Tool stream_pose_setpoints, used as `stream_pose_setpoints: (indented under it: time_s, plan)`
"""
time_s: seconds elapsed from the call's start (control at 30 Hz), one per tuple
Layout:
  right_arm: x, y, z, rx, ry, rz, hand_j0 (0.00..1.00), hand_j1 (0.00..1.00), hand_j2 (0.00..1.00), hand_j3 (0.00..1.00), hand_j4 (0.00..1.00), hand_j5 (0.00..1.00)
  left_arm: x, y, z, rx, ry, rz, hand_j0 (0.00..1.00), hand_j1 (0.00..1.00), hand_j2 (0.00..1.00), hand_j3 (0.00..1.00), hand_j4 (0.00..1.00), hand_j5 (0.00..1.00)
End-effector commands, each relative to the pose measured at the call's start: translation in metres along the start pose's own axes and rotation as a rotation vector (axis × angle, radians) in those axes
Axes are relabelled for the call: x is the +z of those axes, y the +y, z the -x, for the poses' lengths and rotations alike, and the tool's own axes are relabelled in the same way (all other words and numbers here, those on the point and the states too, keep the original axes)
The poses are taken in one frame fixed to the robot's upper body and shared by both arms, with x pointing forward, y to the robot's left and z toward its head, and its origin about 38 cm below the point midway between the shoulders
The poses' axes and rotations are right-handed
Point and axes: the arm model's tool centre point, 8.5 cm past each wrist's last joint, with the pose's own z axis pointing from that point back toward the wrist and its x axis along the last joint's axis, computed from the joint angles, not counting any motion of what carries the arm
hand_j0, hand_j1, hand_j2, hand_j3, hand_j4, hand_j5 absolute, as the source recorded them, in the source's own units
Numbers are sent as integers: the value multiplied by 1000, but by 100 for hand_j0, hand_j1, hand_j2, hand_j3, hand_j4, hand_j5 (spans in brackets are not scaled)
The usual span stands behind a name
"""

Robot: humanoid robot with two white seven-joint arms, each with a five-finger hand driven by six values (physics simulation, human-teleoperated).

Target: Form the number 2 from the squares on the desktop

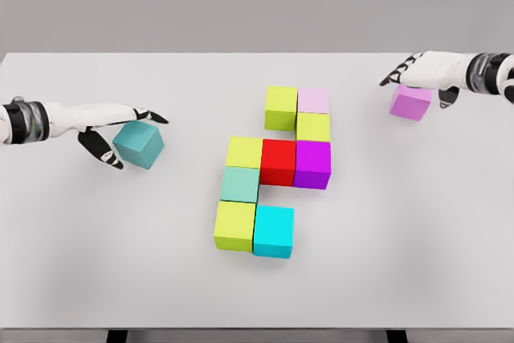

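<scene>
Several coloured cubes sit joined at the table's middle: a lime cube [281, 107] and pale pink cube [313, 100] on top, a lime cube [313, 126] below, then lime [244, 152], red [278, 161] and purple [312, 164] in a row, a mint cube [240, 184], and lime [235, 225] with cyan [274, 230] at the bottom. My left hand [120, 134] is at the left, fingers around a teal cube [139, 144]. My right hand [418, 78] is at the far right, fingers over a violet cube [411, 102].
The white table [401, 238] spreads wide around the cubes. Its front edge runs along the bottom of the view, its far edge near the top.
</scene>
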Motion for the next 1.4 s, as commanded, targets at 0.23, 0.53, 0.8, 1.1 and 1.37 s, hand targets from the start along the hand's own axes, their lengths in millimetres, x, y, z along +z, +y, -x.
stream_pose_setpoints:
  time_s: [0.23,0.53,0.8,1.1,1.37]
  plan:
    - [-9,-2,-3,4,3,-13,100,100,100,100,100,100,-6,-8,2,11,7,18,80,80,80,80,80,80]
    - [-12,2,-5,4,-3,-28,100,100,100,100,100,100,-6,-10,0,17,-4,17,54,54,54,54,54,54]
    - [-18,12,-3,7,16,-75,100,100,100,100,100,100,-17,-5,-8,126,22,-5,44,44,44,44,44,44]
    - [-16,10,1,2,23,-73,100,100,100,100,100,100,-42,22,-37,244,-34,-73,38,38,38,38,38,38]
    - [-21,3,-5,17,12,-68,100,100,100,100,100,100,-82,40,-41,339,12,-85,36,36,36,36,36,36]
